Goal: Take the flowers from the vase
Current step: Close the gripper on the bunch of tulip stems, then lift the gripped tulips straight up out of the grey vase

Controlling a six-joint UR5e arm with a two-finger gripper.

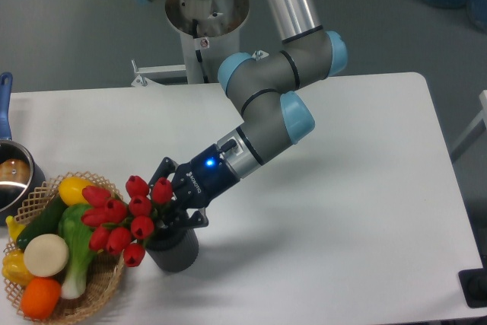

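— Status of the flowers (pixel 122 217)?

— Lower left of the frame, heads leaning left over the basket (pixel 99 291). Stems run down into the vase (pixel 173 247), which stands on the worktop (pixel 342 188) just right of that basket.

— And the pincer (pixel 173 205)?

— Drawn in on the stems just above the vase rim; I judge it gripping the flowers, though the contact itself is partly hidden by the blooms.

— Progress?

— Grasp appears made. The lift is outstanding: the bunch is not clear of the vase. The stems have to come straight up and out without dragging the vase over.
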